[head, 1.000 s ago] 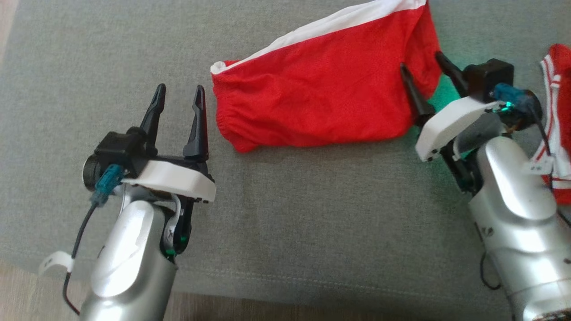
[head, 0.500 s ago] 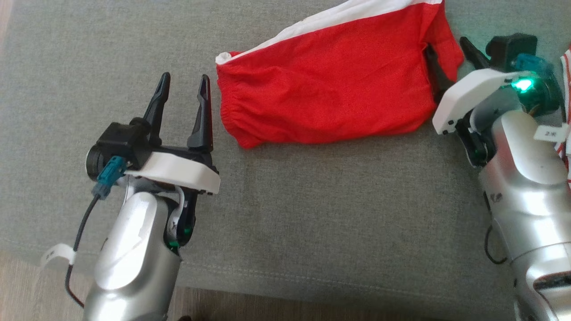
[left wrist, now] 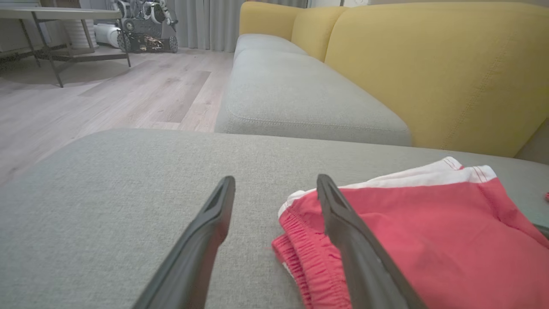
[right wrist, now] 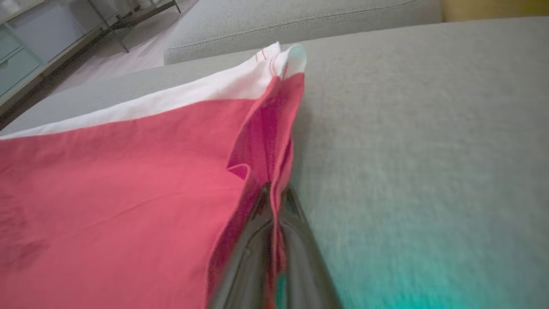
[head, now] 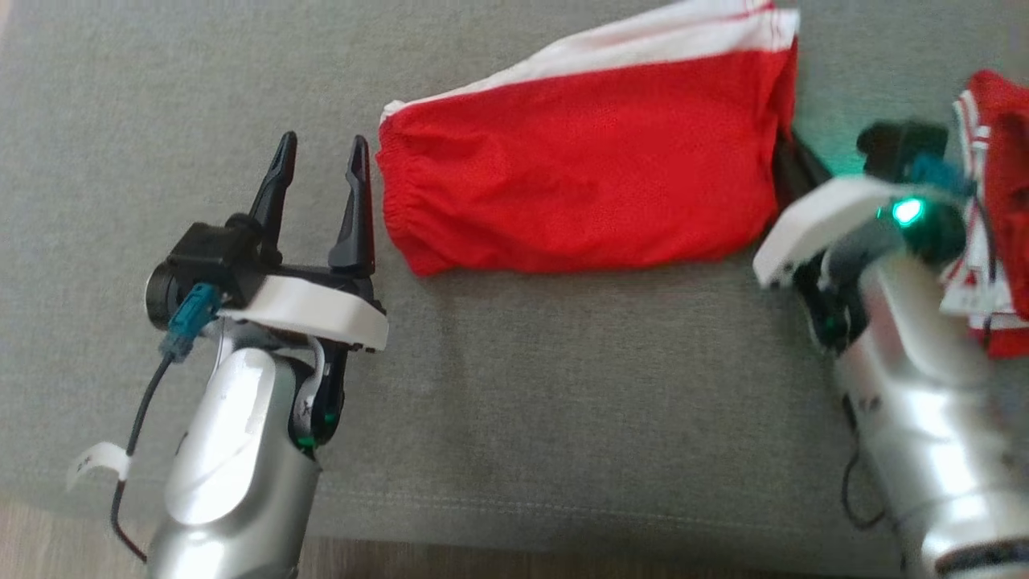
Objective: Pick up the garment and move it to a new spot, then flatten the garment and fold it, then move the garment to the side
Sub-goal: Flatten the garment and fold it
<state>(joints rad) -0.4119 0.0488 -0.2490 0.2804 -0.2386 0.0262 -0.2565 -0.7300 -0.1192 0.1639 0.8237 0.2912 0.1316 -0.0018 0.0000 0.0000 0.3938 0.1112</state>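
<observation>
My right claw (right wrist: pixel 276 191) is pinched tight on the red garment's (head: pixel 579 193) right edge, with thin cloth bunched between the jaws. The garment lies flat on the grey cushion (head: pixel 563 418). It looks light, limp and probably slick, though blur hides the weave. My left claw (head: pixel 320 157) is spread wide just beside the gathered elastic edge (left wrist: pixel 296 244). That thicker hem is not in its grip.

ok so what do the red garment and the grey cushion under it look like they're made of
Red garment with a white band: seems a thin, matte sports knit, possibly polyester mesh. It shows a fine grainy texture, a gathered elastic edge and limp folds.
Grey upholstered seat cushion: seems a coarse woven fabric, matte and heathered, with a stitched seam near its front edge. The fibre is unclear.
</observation>
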